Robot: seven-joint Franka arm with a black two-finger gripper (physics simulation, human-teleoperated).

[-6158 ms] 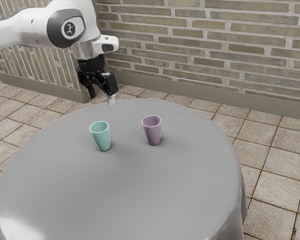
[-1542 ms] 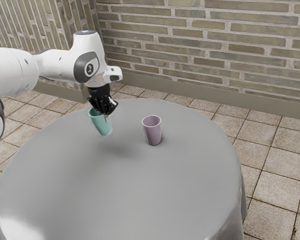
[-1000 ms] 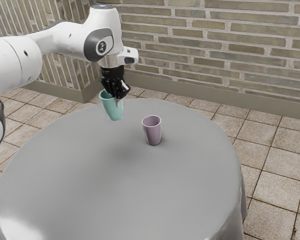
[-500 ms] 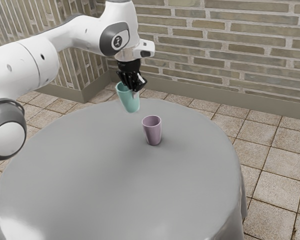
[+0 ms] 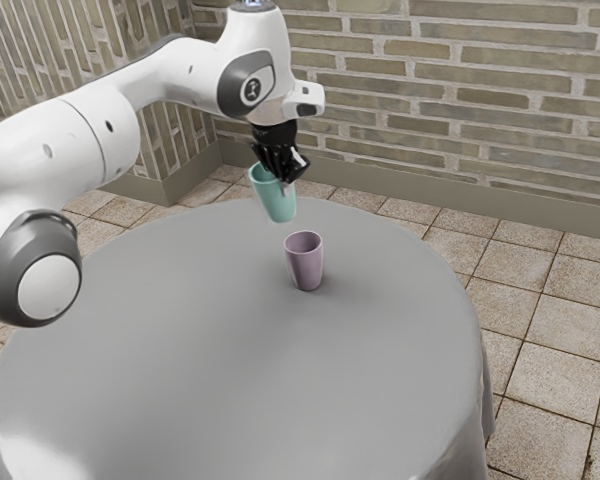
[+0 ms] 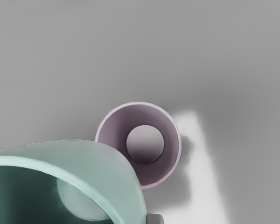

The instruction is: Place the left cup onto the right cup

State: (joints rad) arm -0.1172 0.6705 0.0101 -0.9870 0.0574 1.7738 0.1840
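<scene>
Our hand (image 5: 280, 168) is clamped on the rim of the teal cup (image 5: 274, 197) and holds it in the air above the desk (image 5: 230, 390). Compared with half a second before, the hand and its cup have moved toward the exterior view's right and a little higher, so the cup now hangs nearer to the purple cup (image 5: 304, 260). It is up and slightly to the exterior view's left of that cup, not touching it. Six seconds ago the teal cup stood on the desk beside the purple one, and our hand was free behind them. The purple cup has not moved; it stands upright on the grey desk. The teal cup is tilted, its mouth leaning to the exterior view's left and its base toward the purple cup. In the wrist view the teal cup (image 6: 84, 163) is large and close under our hand, and its wall covers a part of the purple cup's (image 6: 144, 143) open mouth, which we see from above.
</scene>
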